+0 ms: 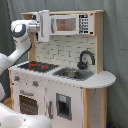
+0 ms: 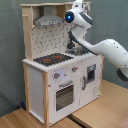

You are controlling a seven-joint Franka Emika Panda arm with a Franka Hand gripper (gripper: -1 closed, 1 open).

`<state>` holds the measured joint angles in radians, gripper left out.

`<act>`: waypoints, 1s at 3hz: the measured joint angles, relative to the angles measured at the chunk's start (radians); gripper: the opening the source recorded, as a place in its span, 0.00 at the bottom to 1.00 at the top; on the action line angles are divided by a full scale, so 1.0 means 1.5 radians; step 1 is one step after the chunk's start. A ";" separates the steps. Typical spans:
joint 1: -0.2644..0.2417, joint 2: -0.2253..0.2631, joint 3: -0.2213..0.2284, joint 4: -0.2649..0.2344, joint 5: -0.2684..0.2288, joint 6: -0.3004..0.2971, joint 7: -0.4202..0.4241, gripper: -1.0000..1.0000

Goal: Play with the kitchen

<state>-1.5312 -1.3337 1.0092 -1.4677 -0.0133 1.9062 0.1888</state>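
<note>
The kitchen [image 1: 65, 95] is a tall white and light-wood toy with a black faucet [image 1: 86, 57], a sink [image 1: 72, 73], a red-ring stove [image 1: 37, 65] and an oven door [image 1: 30, 104]. My gripper [image 1: 44, 26] is up at the upper cabinets, its white body just left of the microwave front [image 1: 67, 24] in the first exterior view. In the second exterior view the kitchen [image 2: 50, 85] shows its grey hood [image 2: 47, 20]. There my arm [image 2: 107, 50] reaches in from the right to the top right corner, and its wrist with a blue light [image 2: 69, 16] sits beside the hood.
A grey curtain [image 1: 117, 45] hangs behind the kitchen. The kitchen stands on a wooden surface [image 2: 100, 112]. A white part of the robot [image 1: 25, 121] fills the first exterior view's lower left corner. The rounded counter end [image 1: 107, 79] juts out on the first exterior view's right.
</note>
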 joint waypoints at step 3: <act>0.121 -0.006 -0.030 -0.150 -0.020 0.033 -0.019 0.00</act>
<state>-1.3498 -1.3430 0.9639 -1.6923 -0.0426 1.9555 0.1601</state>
